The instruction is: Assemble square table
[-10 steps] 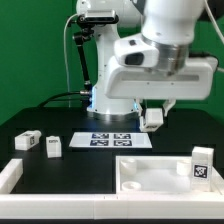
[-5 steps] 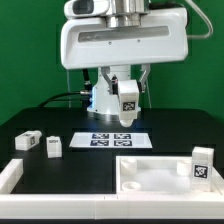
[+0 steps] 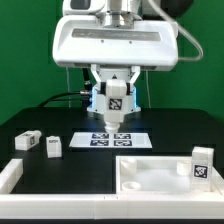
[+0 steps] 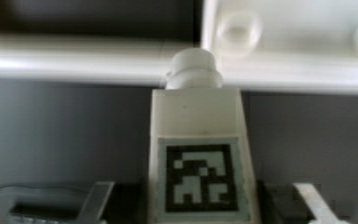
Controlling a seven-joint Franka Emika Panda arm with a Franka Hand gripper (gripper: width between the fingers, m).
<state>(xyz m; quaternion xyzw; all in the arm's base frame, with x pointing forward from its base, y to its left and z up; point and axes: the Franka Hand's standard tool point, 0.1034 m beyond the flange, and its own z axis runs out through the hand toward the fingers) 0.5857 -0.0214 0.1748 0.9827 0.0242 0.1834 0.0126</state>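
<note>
Evidently the step in hand is carrying a leg away from the slab's side toward the centre.

Exterior view: the gripper [image 3: 116,96] hangs well above the black table [image 3: 85,185], its jaws clamped on a tagged table leg [image 3: 116,104] whose narrow end points down. Behind the gripper lies the marker board [image 3: 112,140]. The square tabletop [image 3: 150,182] sits lower and off to the exterior view's right of the gripper, about as far from the camera. A second leg [image 3: 202,166] stands at the slab's far side from the gripper; whether it is on the rim or just beside it I cannot tell. A third leg [image 3: 28,141] and a fourth leg [image 3: 53,146] rest low and well apart from the gripper, toward the exterior view's left. The arm stands upright behind the work, the hand's broad white body squared to the camera and the fingers aimed down at a slant.

Wrist view: the table leg [image 4: 199,130] runs out from between the fingers [image 4: 105,202], tag up. Its rounded screw end [image 4: 194,68] reaches toward the square tabletop [image 4: 309,45], where a blurred oval recess [image 4: 238,30] lies just beyond the tip and slightly to one side.

To screw it in well later, I judge the leg should be held plumb and the tip centred over that recess before any descent. It should then go down slowly and be turned only once the tip has seated.
</note>
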